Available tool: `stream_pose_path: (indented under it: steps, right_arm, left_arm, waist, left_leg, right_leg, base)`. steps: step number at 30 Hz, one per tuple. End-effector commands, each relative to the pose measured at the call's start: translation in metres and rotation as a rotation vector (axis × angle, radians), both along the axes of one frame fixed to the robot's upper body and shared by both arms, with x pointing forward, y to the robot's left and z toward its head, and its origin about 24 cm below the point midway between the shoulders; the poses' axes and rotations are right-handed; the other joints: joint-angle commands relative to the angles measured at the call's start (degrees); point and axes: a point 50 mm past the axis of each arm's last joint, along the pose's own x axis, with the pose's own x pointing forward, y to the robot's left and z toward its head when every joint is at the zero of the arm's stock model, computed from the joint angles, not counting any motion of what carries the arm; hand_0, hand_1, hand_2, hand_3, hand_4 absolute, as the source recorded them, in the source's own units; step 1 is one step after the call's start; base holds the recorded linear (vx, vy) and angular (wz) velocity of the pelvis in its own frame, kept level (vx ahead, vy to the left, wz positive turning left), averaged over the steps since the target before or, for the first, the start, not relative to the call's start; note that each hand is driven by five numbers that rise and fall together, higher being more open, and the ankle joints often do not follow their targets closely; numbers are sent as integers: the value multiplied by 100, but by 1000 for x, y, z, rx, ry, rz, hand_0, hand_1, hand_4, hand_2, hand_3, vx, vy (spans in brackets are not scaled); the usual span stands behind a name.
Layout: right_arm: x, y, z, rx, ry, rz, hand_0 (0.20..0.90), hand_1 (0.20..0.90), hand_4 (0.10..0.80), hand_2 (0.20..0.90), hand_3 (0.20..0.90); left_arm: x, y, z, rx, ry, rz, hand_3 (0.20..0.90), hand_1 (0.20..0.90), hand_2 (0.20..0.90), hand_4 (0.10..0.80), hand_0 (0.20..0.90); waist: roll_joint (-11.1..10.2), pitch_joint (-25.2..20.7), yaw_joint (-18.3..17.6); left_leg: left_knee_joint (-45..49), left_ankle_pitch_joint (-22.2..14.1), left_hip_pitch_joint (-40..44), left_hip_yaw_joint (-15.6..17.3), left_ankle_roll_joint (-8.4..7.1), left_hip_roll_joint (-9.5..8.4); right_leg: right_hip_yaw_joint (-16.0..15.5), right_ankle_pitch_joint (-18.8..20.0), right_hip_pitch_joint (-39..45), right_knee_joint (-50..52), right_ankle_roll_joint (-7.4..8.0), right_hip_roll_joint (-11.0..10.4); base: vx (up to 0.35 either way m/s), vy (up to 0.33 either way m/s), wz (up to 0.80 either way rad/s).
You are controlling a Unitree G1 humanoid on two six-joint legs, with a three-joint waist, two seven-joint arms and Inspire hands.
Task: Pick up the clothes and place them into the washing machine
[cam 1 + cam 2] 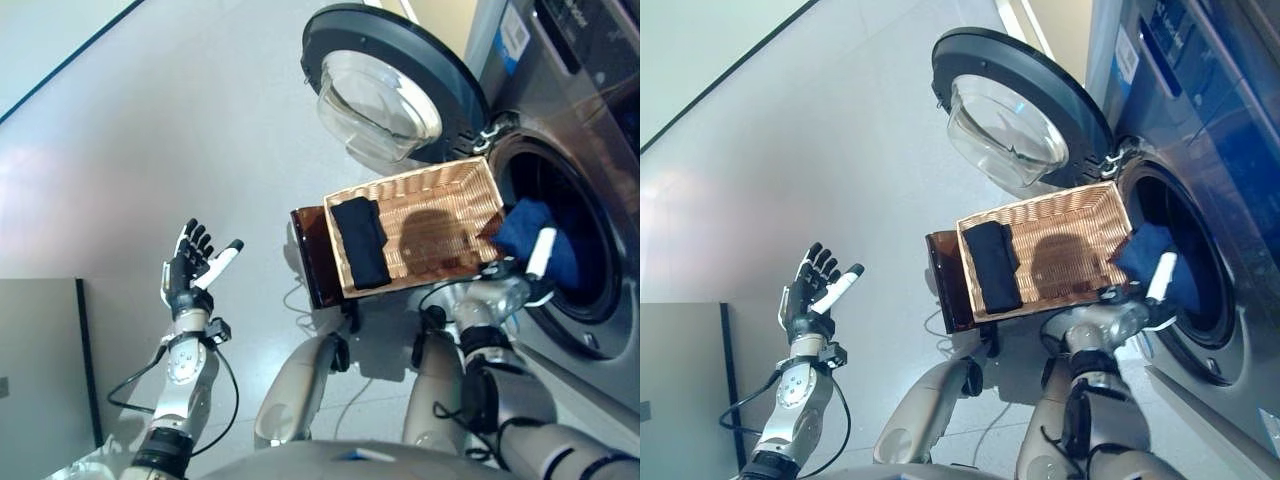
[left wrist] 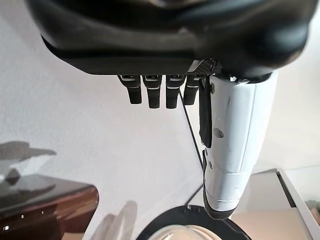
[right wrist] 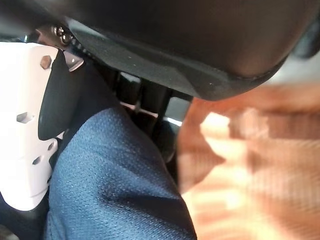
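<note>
the right hand [image 1: 520, 272] grasps a blue mesh cloth [image 1: 530, 232] at the round drum opening of the grey washing machine [image 1: 590, 150]. the left hand [image 1: 190, 270] is held open, empty. a folded black garment [image 1: 360, 240] waits in the woven wicker basket [image 1: 470, 180]; the cloth could snag on the basket's rim.
</note>
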Motion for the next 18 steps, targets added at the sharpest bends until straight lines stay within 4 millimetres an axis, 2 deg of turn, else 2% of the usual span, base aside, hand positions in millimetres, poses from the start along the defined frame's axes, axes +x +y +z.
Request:
stream_pose_path:
  steps: [1,2,3,4,5,6,7,9,11,15,18]
  right_arm:
    - [-7,-54,116,-371,-175,-173,200,200,300,200,200]
    - [-7,-55,119,-374,-176,-176,200,200,300,200,200]
    - [-13,-77,163,-490,-155,-206,200,200,300,200,200]
    - [-13,-79,168,-497,-158,-206,200,200,300,200,200]
    - [-18,-88,188,-547,-136,-222,200,200,300,200,200]
    - [-24,-100,223,-657,-69,-211,200,200,300,200,200]
    - [-23,-100,238,-715,-31,-195,900,900,800,900,900]
    - [-19,-95,257,-813,12,-154,900,900,800,900,900]
    - [-13,-91,261,-839,42,-127,900,900,800,900,900]
    - [-1,-83,253,-871,130,-85,900,900,800,900,900]
    - [3,-87,240,-952,424,-79,900,900,800,900,900]
  left_arm:
    - [11,21,42,83,-227,42,900,900,900,800,900]
    - [11,20,42,78,-230,40,900,900,900,800,900]
    - [9,24,44,102,-234,22,900,900,900,800,900]
    - [10,22,44,93,-239,22,900,900,900,800,900]
    - [9,25,46,119,-240,14,900,900,900,800,900]
    - [8,27,48,129,-242,5,900,900,900,800,900]
    - [8,30,48,132,-242,15,900,900,900,800,900]
    - [7,32,48,118,-242,36,900,900,900,800,900]
    - [5,32,47,100,-239,45,900,900,900,800,900]
    - [4,34,47,91,-237,62,900,900,900,800,900]
    - [3,40,47,101,-234,87,900,900,900,800,900]
  waist:
    - [65,-152,55]
    - [88,-145,67]
    - [55,-211,134]
    - [93,-200,142]
    - [56,-227,177]
    - [34,-245,217]
    - [13,-252,222]
    - [-5,-230,161]
    - [-21,-257,164]
    - [-85,-277,93]
    - [-143,-299,91]
  left_leg:
    - [841,-765,-351,-343,-473,32]
    - [840,-766,-359,-340,-473,32]
    - [832,-763,-369,-327,-489,30]
    - [828,-763,-384,-315,-488,31]
    - [816,-761,-376,-308,-494,25]
    - [790,-749,-392,-246,-501,44]
    - [758,-744,-390,-207,-508,54]
    - [720,-732,-400,-122,-515,83]
    - [682,-727,-383,-82,-523,98]
    - [655,-728,-352,-77,-522,89]
    - [640,-723,-345,-77,-527,89]
  right_leg:
    - [-49,470,584,-1192,249,-97]
    - [-45,468,572,-1187,250,-98]
    - [-32,481,538,-1179,273,-115]
    - [-18,482,512,-1173,275,-114]
    - [-6,498,477,-1162,288,-113]
    - [60,550,381,-1152,311,-119]
    - [106,578,338,-1166,316,-108]
    - [177,621,274,-1174,318,-72]
    - [220,643,273,-1216,314,-40]
    - [237,663,305,-1255,290,-8]
    - [213,700,319,-1291,275,-3]
  base:
    - [12,-6,3]
    - [8,3,8]
    - [0,0,0]
    - [3,22,-9]
    - [-3,25,-16]
    - [-6,28,-10]
    - [1,33,-7]
    - [17,22,-10]
    - [28,6,-25]
    - [27,-5,-13]
    - [-4,-6,-2]
